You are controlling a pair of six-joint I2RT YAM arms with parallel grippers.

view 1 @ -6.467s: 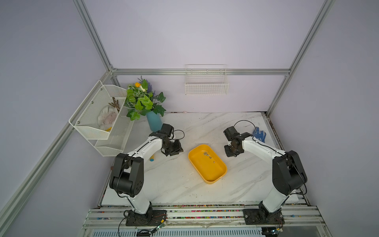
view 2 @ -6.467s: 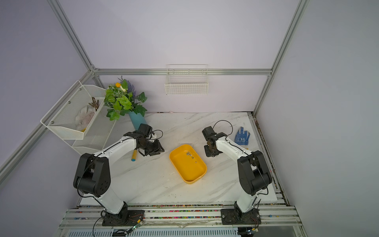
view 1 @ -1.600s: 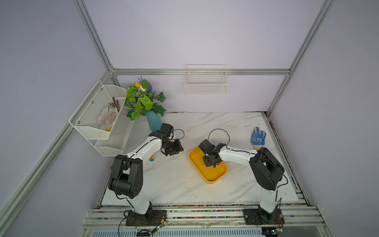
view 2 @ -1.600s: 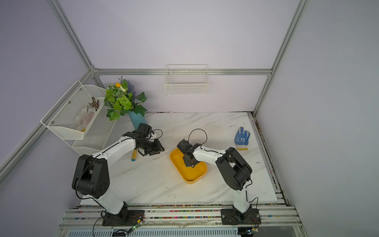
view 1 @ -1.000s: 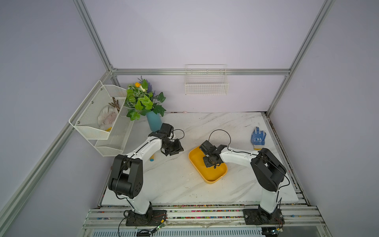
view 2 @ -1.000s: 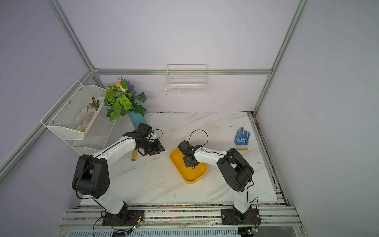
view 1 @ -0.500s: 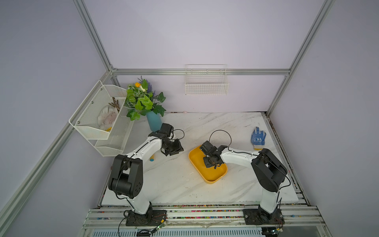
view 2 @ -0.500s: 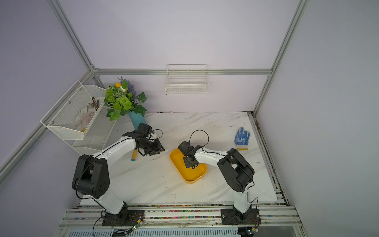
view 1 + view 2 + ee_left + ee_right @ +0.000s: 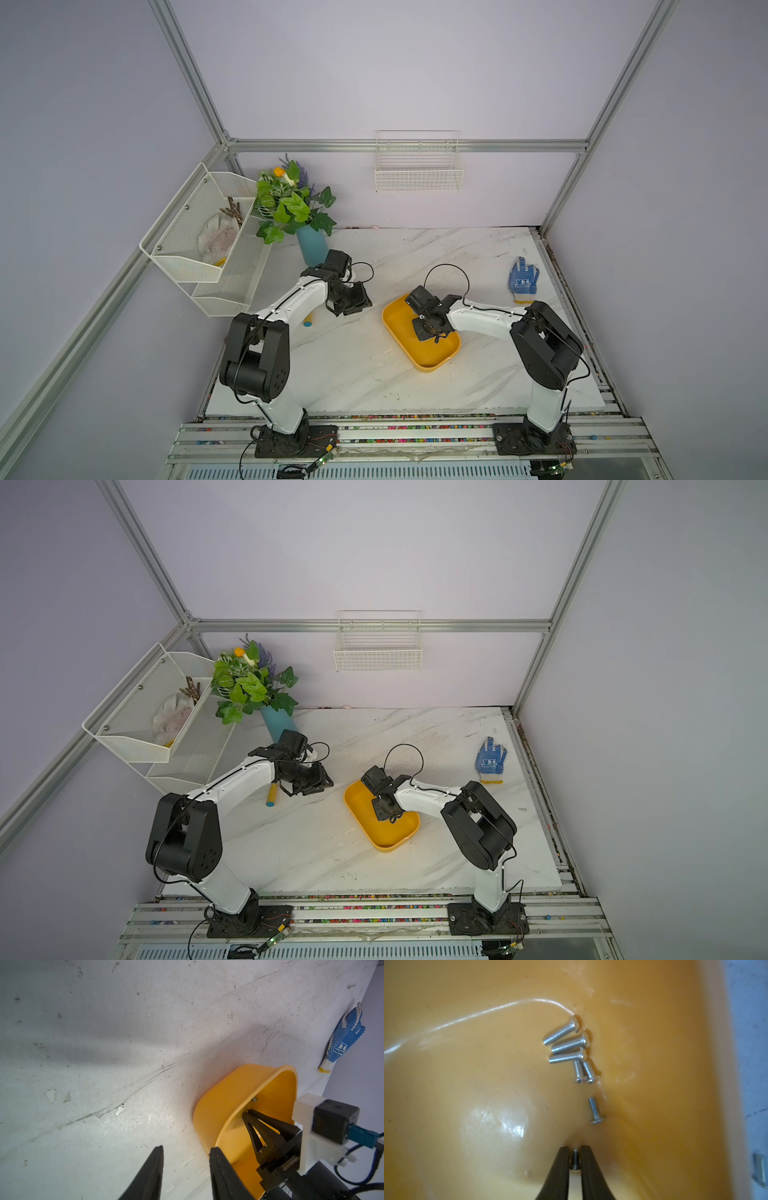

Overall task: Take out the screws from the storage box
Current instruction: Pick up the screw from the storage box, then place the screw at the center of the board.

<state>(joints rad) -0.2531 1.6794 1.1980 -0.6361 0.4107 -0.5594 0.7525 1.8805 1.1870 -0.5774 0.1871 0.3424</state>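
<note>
The yellow storage box [image 9: 432,359] [image 9: 384,839] lies mid-table. My right gripper [image 9: 430,332] [image 9: 386,812] reaches down into it. In the right wrist view several silvery screws [image 9: 569,1043] lie clustered on the box floor [image 9: 467,1064], and a single one [image 9: 595,1111] lies nearer the jaws. My right gripper [image 9: 575,1150] is closing on one more screw [image 9: 575,1158], not yet pinched between its fingertips against the floor. My left gripper [image 9: 365,303] [image 9: 186,1151] hovers open and empty over the table, just left of the box's outer wall [image 9: 228,1093].
A blue dotted glove [image 9: 522,280] [image 9: 345,1036] lies at the table's right edge. A teal vase with a plant [image 9: 311,245] and a white mesh rack [image 9: 208,245] stand back left. A yellow pen [image 9: 271,796] lies under the left arm. A wire basket [image 9: 417,166] hangs on the back wall.
The right arm swung from right of the box down into it, and its jaws are now closing on a screw. The left arm has not moved.
</note>
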